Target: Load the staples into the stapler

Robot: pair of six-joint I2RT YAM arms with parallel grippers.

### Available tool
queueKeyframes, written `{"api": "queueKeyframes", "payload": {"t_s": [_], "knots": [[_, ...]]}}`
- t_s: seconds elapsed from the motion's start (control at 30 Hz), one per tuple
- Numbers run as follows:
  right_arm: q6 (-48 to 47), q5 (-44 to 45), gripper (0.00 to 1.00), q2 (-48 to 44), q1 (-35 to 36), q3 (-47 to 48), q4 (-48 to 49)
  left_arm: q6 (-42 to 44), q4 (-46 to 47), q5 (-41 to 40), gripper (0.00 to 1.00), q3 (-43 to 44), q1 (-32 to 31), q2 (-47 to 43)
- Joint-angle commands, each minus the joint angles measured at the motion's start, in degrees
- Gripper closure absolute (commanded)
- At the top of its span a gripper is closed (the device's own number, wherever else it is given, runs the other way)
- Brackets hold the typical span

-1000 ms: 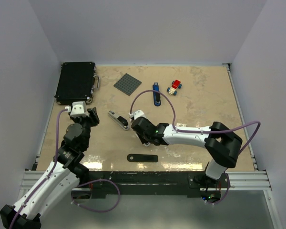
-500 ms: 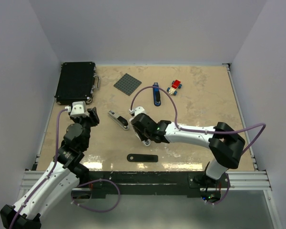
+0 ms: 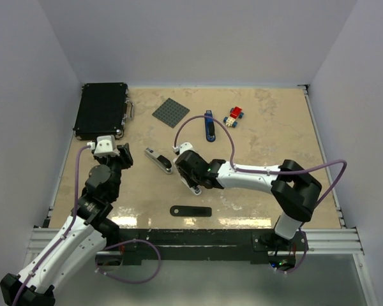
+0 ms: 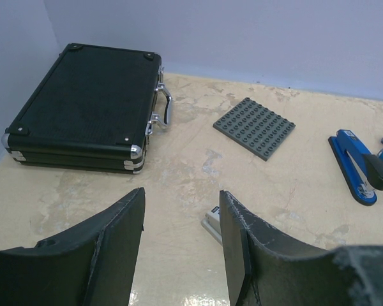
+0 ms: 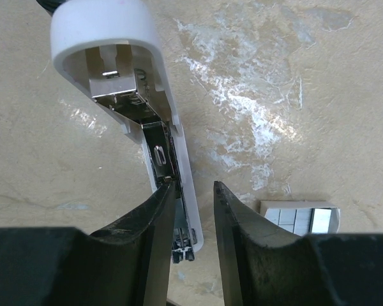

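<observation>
A white stapler lies open on the table, its metal staple channel bared. My right gripper hangs low over its near end with the jaws a little apart. The left fingertip is at the channel and the white side rail lies in the gap. The staples, a small grey-white box, lie just right of the right finger. In the top view my right gripper covers both, and only the stapler's white tip shows. My left gripper is open and empty, to the left.
A grey and black stapler lies between the grippers; its end shows in the left wrist view. A black strip lies near the front edge. At the back are a black case, grey baseplate, blue stapler and toy car.
My right arm's elbow has swung slightly and the gripper has edged a little left over the white stapler. The left arm has not moved.
</observation>
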Motion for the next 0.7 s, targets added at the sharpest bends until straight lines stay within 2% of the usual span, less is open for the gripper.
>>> {"api": "queueKeyframes", "payload": {"t_s": [0.0, 0.67], "knots": [[-0.8, -1.2, 0.66, 0.3, -0.2, 2.0, 2.0, -0.8, 1.1, 0.8, 0.45, 2.3, 0.5, 0.1], [1.4, -1.8, 0.66, -6.2, -0.2, -3.7, 0.8, -0.8, 1.2, 1.9, 0.45, 2.3, 0.5, 1.0]]}}
